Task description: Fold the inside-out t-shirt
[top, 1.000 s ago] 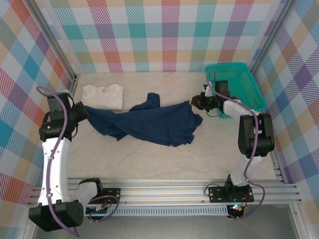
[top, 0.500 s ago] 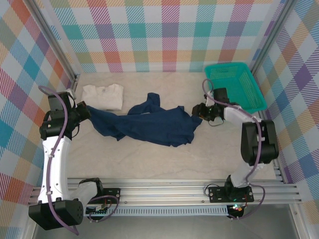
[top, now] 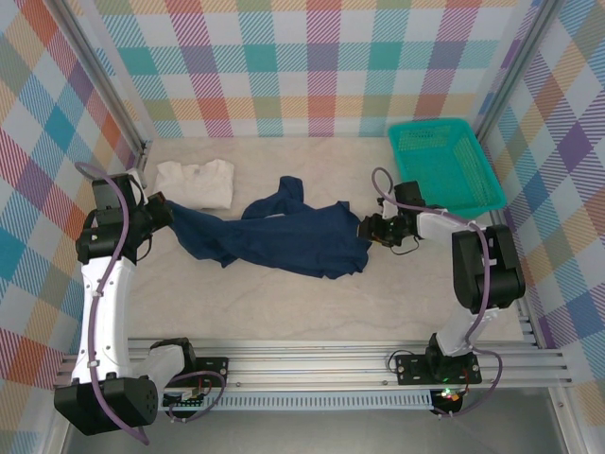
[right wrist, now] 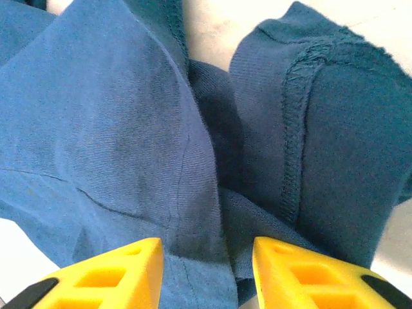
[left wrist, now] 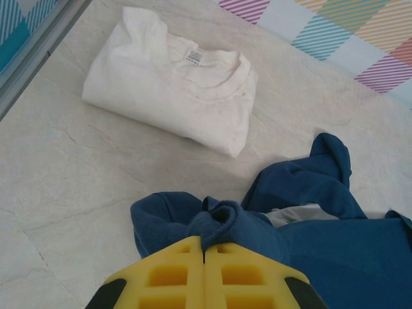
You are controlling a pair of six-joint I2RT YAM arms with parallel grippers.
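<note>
Two claws at work, one at each end of the navy t-shirt (top: 293, 238), which lies crumpled mid-table (top: 284, 312), stretched left to right

Left claw (left wrist: 205, 250): jaws pressed together, pinching a bunched fold at the shirt's left end; the cloth rises off the table to it (top: 161, 210)

Right claw (right wrist: 206, 257): yellow fingers (right wrist: 106, 273) apart, nothing clamped, sitting at the shirt's right edge (top: 367, 230). From the right wrist camera, loose folds lie between and ahead of the fingers, with a stitched hem (right wrist: 293, 129) running up the right fold. Can't tell whether the fingers touch the cloth

One sleeve or corner sticks up toward the back wall, mid-shirt

Further back: folded white shirt (left wrist: 174, 84) at back left, collar up, label (left wrist: 194, 56) showing, near the navy one but apart from it. Green basket (top: 473, 180) at back right, behind the right arm
</note>
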